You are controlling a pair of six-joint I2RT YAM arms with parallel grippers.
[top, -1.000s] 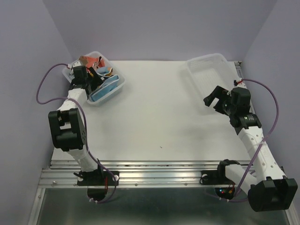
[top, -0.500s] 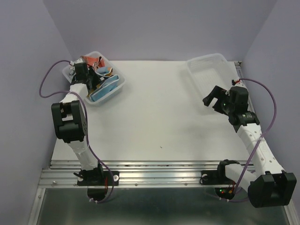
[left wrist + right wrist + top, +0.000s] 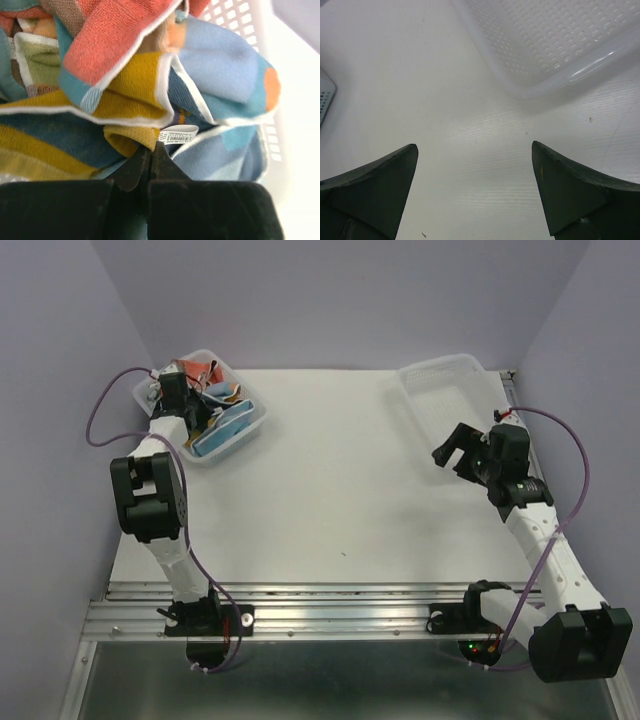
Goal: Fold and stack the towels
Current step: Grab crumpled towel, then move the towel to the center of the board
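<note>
Left gripper (image 3: 150, 152): fingers pressed together, tips pinching a small fold of the mustard-and-blue towel (image 3: 132, 97), just beside its white care label (image 3: 177, 135). Wrist pointed down into the left basket (image 3: 257, 424).

Around the pinch point:
- coral towel (image 3: 110, 40) with white edging lies on top, draped over the mustard one;
- pale blue towel (image 3: 220, 65) with an orange patch lies to the right, against the perforated basket wall;
- more cloth in green and tan shows at the upper left of the wrist view, too bunched to tell apart.

All towels (image 3: 215, 410) sit crumpled and unfolded in the left basket, at the far left corner of the tabletop (image 3: 340, 480).

Right gripper (image 3: 475, 195): fingers spread wide, nothing between them. It hangs above bare tabletop near the right edge.

Right basket (image 3: 560, 40): clear, perforated, sits at the far right corner, just beyond the right gripper and apart from it.
</note>
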